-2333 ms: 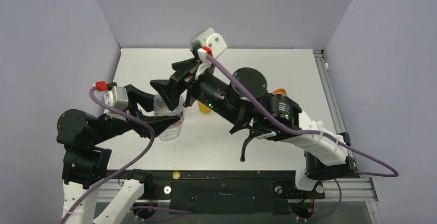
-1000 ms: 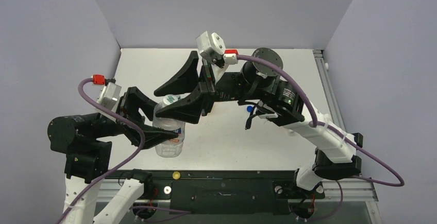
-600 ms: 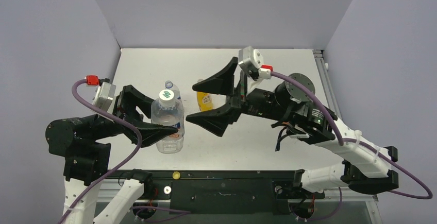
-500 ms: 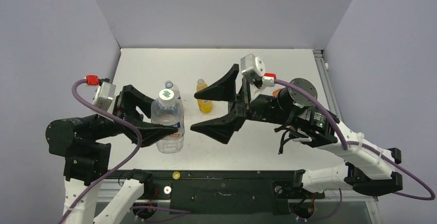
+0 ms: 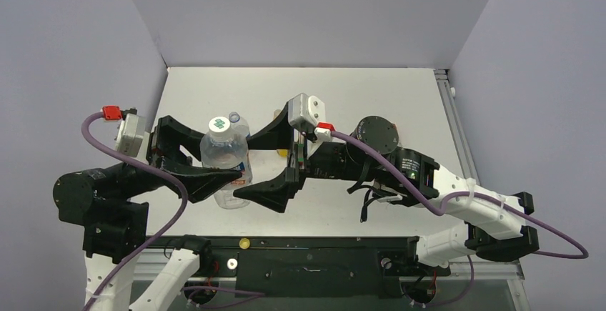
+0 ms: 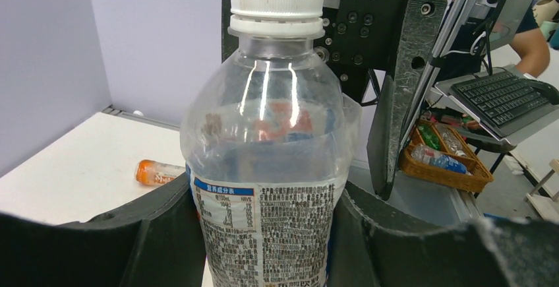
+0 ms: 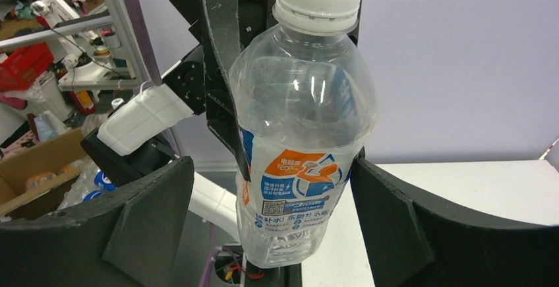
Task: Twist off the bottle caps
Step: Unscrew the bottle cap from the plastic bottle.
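A clear water bottle [image 5: 227, 168] with a white-blue label is held upright, off the table, by my left gripper [image 5: 218, 175], which is shut on its body. Its whitish cap [image 5: 219, 124] sits on the neck [image 6: 277, 0] [image 7: 320, 0]. My right gripper [image 5: 246, 166] is open, and its fingers [image 7: 151, 214] straddle the same bottle [image 7: 303, 135] at label height, with a gap on one side. Behind stands another clear bottle with a bluish cap [image 5: 234, 117]. A sliver of the yellow bottle [image 5: 284, 152] shows under my right gripper. The orange bottle [image 6: 158, 171] lies on its side.
White table [image 5: 400, 96] enclosed by lilac walls [image 5: 307, 18] at the back and both sides. A black rail [image 5: 314, 254] runs along the near edge and carries a small yellow round piece [image 5: 244, 243]. My right arm [image 5: 400, 175] lies across the middle of the table.
My right gripper let go at the bottle's top, opened wide, swung out right, then came back with its jaws round the bottle's body. The left gripper has kept its hold and shifted slightly up.
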Action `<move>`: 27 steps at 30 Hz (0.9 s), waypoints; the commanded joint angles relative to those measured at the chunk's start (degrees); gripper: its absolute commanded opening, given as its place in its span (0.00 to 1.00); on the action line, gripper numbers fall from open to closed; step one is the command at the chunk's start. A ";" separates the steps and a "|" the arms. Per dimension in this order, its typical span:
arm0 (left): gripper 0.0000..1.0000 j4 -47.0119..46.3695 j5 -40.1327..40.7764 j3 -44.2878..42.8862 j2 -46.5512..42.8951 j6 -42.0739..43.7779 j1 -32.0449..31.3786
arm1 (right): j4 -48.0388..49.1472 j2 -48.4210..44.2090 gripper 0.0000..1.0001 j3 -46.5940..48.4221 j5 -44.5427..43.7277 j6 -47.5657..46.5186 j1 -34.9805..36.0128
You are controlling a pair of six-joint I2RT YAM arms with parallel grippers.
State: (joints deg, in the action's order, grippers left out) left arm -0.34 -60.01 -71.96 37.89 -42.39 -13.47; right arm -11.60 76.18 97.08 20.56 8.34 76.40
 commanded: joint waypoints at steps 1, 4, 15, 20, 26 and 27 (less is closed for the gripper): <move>0.05 -2.21 0.88 -1.95 1.16 -1.26 -0.35 | 5.10 3.73 0.83 -0.09 -1.52 0.82 1.82; 0.04 -2.21 0.69 -2.11 0.93 -1.40 -0.37 | 0.85 4.19 0.84 0.59 -4.73 -2.42 1.85; 0.04 -2.39 0.16 -2.71 0.66 -2.50 -0.35 | -7.19 -1.18 0.84 -2.90 -19.85 -6.75 1.99; 0.05 -3.24 -0.14 -2.65 0.74 -4.31 -0.35 | -4.57 1.47 0.85 -1.65 -15.03 -5.14 1.93; 0.06 -3.96 -0.48 -3.50 0.94 -6.84 -0.34 | 8.05 4.34 0.84 -0.69 -0.71 0.81 1.21; 0.06 -3.96 -0.51 -3.69 0.96 -7.01 -0.29 | 10.34 4.60 0.82 -0.69 2.47 2.76 0.72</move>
State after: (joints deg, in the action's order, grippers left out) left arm -0.91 -59.94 -72.53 39.11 -46.24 -13.54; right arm -12.14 78.98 95.04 12.45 5.72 78.35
